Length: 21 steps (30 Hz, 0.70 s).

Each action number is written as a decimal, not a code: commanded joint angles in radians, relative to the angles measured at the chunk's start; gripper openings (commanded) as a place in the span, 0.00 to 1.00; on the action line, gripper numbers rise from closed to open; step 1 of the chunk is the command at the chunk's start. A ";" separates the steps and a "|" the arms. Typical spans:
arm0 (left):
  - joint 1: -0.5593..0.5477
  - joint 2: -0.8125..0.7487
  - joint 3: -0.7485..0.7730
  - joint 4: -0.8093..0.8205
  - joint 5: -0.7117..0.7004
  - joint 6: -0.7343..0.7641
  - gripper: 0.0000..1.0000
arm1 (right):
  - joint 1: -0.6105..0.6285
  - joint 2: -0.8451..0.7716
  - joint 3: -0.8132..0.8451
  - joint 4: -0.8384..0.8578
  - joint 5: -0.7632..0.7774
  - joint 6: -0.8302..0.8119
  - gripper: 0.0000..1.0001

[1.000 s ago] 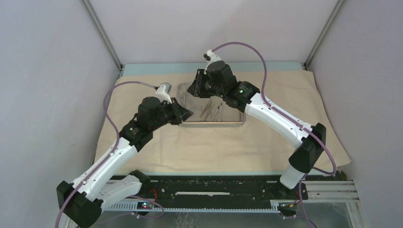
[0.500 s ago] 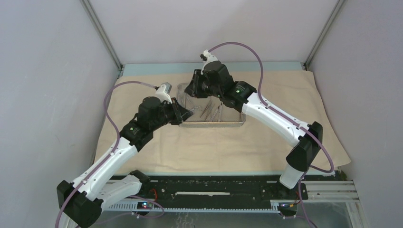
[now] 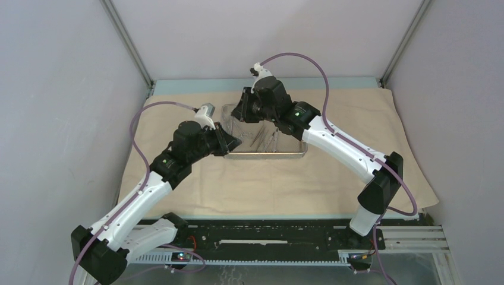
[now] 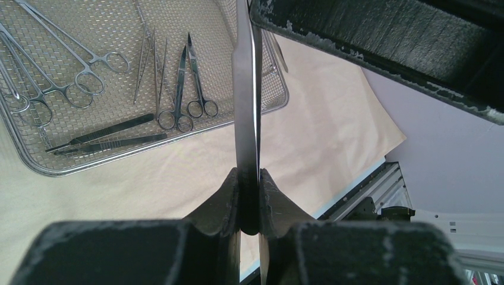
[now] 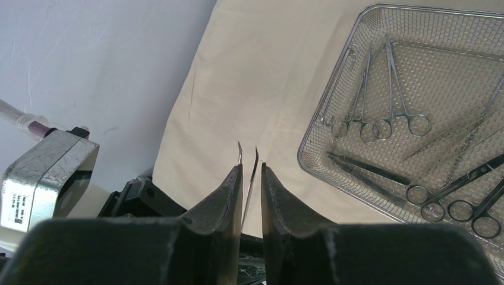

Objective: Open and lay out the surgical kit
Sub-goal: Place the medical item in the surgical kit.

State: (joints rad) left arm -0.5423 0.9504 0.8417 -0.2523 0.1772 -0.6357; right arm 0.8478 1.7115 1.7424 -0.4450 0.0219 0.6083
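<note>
The beige cloth wrap [image 3: 267,178] lies spread flat, with the steel mesh tray [image 3: 295,154] on it. Ring-handled clamps [image 4: 89,65], scissors [image 4: 178,89] and slim dark-handled tools [image 4: 101,133] lie in the tray [image 4: 35,169]. My left gripper [image 4: 249,175] is shut on a flat steel pair of tweezers [image 4: 246,89] that runs up toward my right gripper [image 3: 239,113]. In the right wrist view my right gripper [image 5: 251,169] has nearly closed around the tweezers' two thin arms [image 5: 239,151], above the cloth left of the tray [image 5: 309,148].
Grey walls stand close on the left and right of the table. The cloth's [image 5: 267,71] edge and the left wrist camera housing [image 5: 47,172] show left of my right fingers. A black rail [image 3: 267,234] runs along the near edge.
My right gripper has shifted slightly left and its jaws have narrowed around the tweezers. The left arm has held still.
</note>
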 commanded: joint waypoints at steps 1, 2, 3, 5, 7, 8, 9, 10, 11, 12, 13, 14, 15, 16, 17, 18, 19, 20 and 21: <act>-0.008 -0.017 0.066 0.031 -0.010 0.021 0.00 | 0.010 -0.002 0.030 0.014 0.022 -0.004 0.25; -0.008 -0.016 0.065 0.033 -0.010 0.019 0.00 | 0.010 -0.005 0.029 0.017 0.022 -0.004 0.25; -0.008 -0.016 0.065 0.034 -0.009 0.018 0.00 | 0.010 -0.008 0.029 0.017 0.021 -0.004 0.26; -0.008 -0.014 0.064 0.035 -0.009 0.018 0.00 | 0.010 -0.013 0.029 0.019 0.022 -0.004 0.26; -0.008 -0.013 0.064 0.035 -0.010 0.018 0.00 | 0.011 -0.018 0.027 0.023 0.024 -0.005 0.26; -0.008 -0.013 0.063 0.035 -0.011 0.018 0.00 | 0.009 -0.020 0.026 0.023 0.024 -0.003 0.26; -0.008 -0.013 0.063 0.035 -0.010 0.018 0.00 | 0.008 -0.022 0.025 0.024 0.024 -0.004 0.26; -0.008 -0.013 0.063 0.036 -0.010 0.017 0.00 | 0.008 -0.023 0.023 0.026 0.024 -0.004 0.26; -0.008 -0.014 0.063 0.035 -0.010 0.016 0.00 | 0.008 -0.023 0.022 0.025 0.027 -0.003 0.26; -0.008 -0.014 0.063 0.035 -0.011 0.016 0.00 | 0.009 -0.025 0.021 0.025 0.027 -0.004 0.25; -0.008 -0.016 0.063 0.035 -0.010 0.016 0.00 | 0.008 -0.027 0.016 0.029 0.028 -0.004 0.26; -0.008 -0.016 0.061 0.035 -0.009 0.016 0.00 | 0.006 -0.028 0.013 0.031 0.029 -0.002 0.26; -0.008 -0.016 0.060 0.035 -0.010 0.016 0.00 | 0.004 -0.029 0.010 0.033 0.026 0.000 0.25; -0.008 -0.016 0.059 0.035 -0.010 0.016 0.00 | 0.002 -0.031 0.007 0.036 0.023 0.002 0.25; -0.008 -0.016 0.059 0.035 -0.010 0.016 0.00 | 0.001 -0.033 0.005 0.037 0.023 0.004 0.25; -0.008 -0.015 0.059 0.035 -0.009 0.016 0.00 | -0.001 -0.035 0.004 0.037 0.024 0.004 0.25; -0.008 -0.015 0.061 0.035 -0.010 0.015 0.00 | -0.002 -0.038 0.000 0.041 0.026 0.004 0.25; -0.008 -0.014 0.061 0.035 -0.009 0.017 0.00 | -0.004 -0.041 -0.004 0.044 0.026 0.003 0.26; -0.008 -0.013 0.062 0.035 -0.007 0.017 0.00 | -0.007 -0.042 -0.003 0.045 0.022 0.002 0.25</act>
State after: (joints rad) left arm -0.5434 0.9501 0.8417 -0.2516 0.1772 -0.6361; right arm 0.8452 1.7115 1.7420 -0.4438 0.0273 0.6090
